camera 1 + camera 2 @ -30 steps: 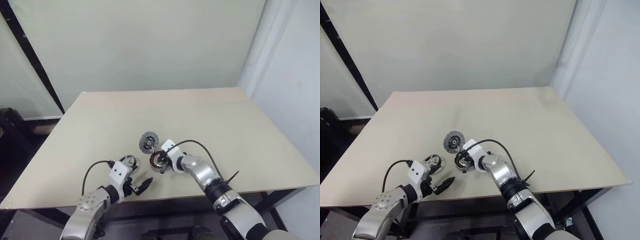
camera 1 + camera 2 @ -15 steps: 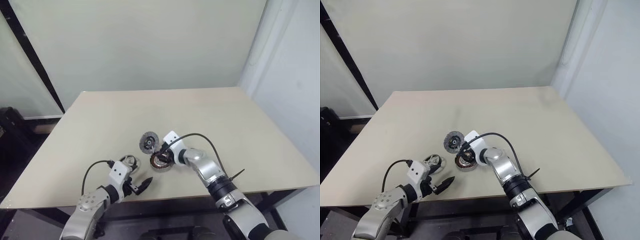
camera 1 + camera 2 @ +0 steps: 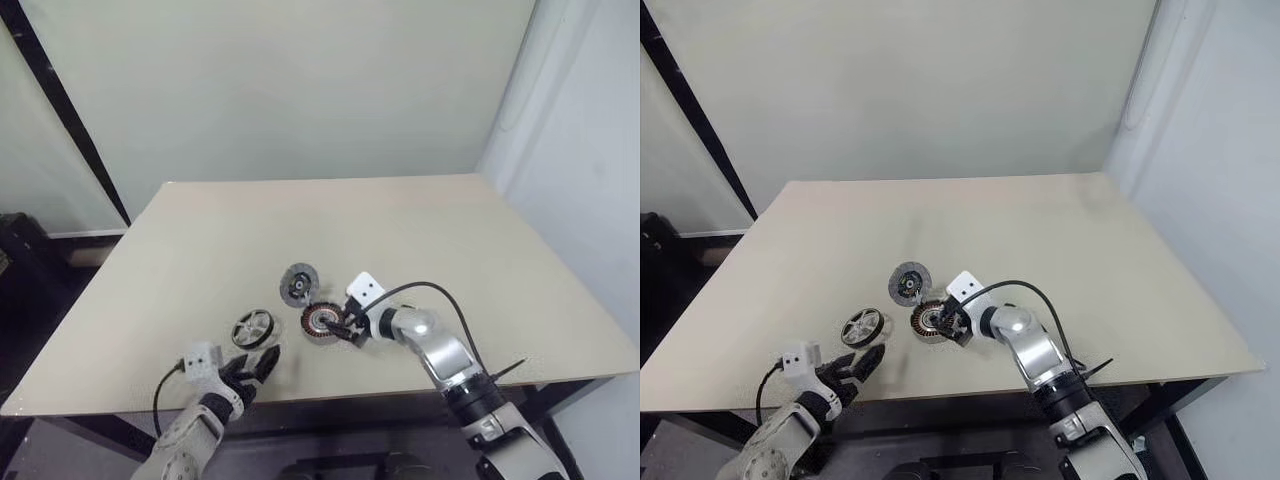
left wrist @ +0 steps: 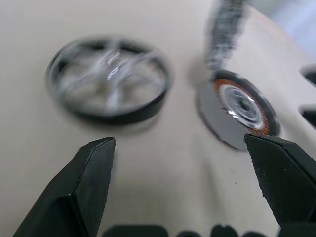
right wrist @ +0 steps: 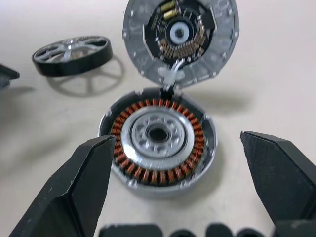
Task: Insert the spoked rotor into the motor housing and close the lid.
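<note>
1. Three round parts lie near the front of the worktop (image 3: 420, 230): the rotor (image 3: 253, 327), the housing (image 3: 320, 321) and a lid (image 3: 298, 284).
2. Rotor: a dark ring with silvery spokes, lying tilted, apart from the housing on its left side and near the front edge.
3. Housing: it sits flat with its copper windings and pale centre facing up, nothing inside it. In the right wrist view the housing (image 5: 158, 139) lies between the two black fingers without touching either.
4. Lid: a grey disc with a circuit board and coils on its inner face, standing tilted open just behind the housing and touching its far rim.
5. Right jaws (image 3: 340, 327): wide open, just beside the housing on its right, holding nothing.
6. Left jaws (image 3: 255, 364): spread wide and holding nothing, at the front edge of the worktop, just in front of the rotor; the left wrist view shows the rotor (image 4: 109, 81) beyond the fingers.
</note>
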`<action>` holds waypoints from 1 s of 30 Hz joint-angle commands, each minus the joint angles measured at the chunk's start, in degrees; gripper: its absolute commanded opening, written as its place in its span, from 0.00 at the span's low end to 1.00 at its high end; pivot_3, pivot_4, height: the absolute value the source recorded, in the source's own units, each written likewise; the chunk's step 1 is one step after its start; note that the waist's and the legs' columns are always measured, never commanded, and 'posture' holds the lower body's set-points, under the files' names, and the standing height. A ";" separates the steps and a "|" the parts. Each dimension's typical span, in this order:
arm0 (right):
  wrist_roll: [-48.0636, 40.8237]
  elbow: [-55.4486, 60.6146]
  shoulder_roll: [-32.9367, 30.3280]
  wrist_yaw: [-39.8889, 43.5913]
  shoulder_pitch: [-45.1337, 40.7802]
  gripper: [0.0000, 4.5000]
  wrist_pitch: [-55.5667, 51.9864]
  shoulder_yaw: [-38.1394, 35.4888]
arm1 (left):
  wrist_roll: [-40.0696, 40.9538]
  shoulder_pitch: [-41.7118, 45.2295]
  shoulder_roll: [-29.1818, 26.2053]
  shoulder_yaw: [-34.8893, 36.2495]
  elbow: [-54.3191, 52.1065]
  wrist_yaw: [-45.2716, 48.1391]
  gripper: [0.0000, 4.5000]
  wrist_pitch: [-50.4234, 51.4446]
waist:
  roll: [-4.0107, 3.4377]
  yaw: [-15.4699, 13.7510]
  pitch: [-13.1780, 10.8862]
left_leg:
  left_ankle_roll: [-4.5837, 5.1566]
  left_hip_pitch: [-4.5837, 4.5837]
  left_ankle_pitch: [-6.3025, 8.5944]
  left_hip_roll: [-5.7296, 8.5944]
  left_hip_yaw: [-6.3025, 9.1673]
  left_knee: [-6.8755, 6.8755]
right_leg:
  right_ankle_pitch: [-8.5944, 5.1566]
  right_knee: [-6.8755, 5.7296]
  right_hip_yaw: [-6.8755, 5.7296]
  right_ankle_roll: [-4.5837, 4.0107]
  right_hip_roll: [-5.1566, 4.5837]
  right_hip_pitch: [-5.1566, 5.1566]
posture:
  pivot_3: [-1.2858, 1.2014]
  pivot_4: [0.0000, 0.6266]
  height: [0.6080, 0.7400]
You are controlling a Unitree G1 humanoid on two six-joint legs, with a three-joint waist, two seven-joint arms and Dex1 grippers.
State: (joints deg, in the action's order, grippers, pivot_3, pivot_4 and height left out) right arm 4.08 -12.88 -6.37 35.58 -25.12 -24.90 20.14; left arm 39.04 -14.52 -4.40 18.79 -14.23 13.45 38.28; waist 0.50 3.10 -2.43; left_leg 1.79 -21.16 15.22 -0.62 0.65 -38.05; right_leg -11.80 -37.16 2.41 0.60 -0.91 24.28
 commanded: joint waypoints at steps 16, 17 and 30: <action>-2.56 9.19 -2.90 -1.50 3.59 0.98 0.11 -2.64 | 18.59 18.78 7.14 14.08 13.13 -21.08 1.00 2.82 | 0.15 -0.27 0.04 | -0.02 -0.40 -0.01 0.23 0.02 -0.05 | 0.09 0.27 -0.05 0.10 0.07 0.03 | 0.52 0.00 1.00; -2.62 9.43 -3.06 -1.66 3.75 0.99 0.00 -2.72 | 18.58 19.39 7.36 14.37 13.75 -21.58 0.91 2.09 | 0.15 -0.28 0.04 | -0.03 -0.39 -0.01 0.23 0.03 -0.06 | 0.09 0.27 -0.05 0.10 0.07 0.02 | 0.52 0.00 1.00; -3.11 11.05 -4.81 -3.50 5.43 0.99 -0.80 -4.55 | 24.19 14.65 7.66 13.18 8.18 -16.93 0.06 1.70 | 0.20 -0.19 0.08 | -0.03 -0.40 0.00 0.24 -0.01 -0.05 | 0.02 0.31 0.02 -0.01 0.07 0.01 | 0.52 0.00 1.00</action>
State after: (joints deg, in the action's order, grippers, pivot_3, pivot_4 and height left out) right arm 1.82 -4.31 -10.94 32.57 -19.28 -26.12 16.98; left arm 60.78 0.88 3.46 32.02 -2.73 -4.97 39.63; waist 0.70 2.92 -2.36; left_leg 1.76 -21.56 15.22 -0.39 0.63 -38.11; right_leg -11.77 -36.85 2.42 0.59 -0.84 24.29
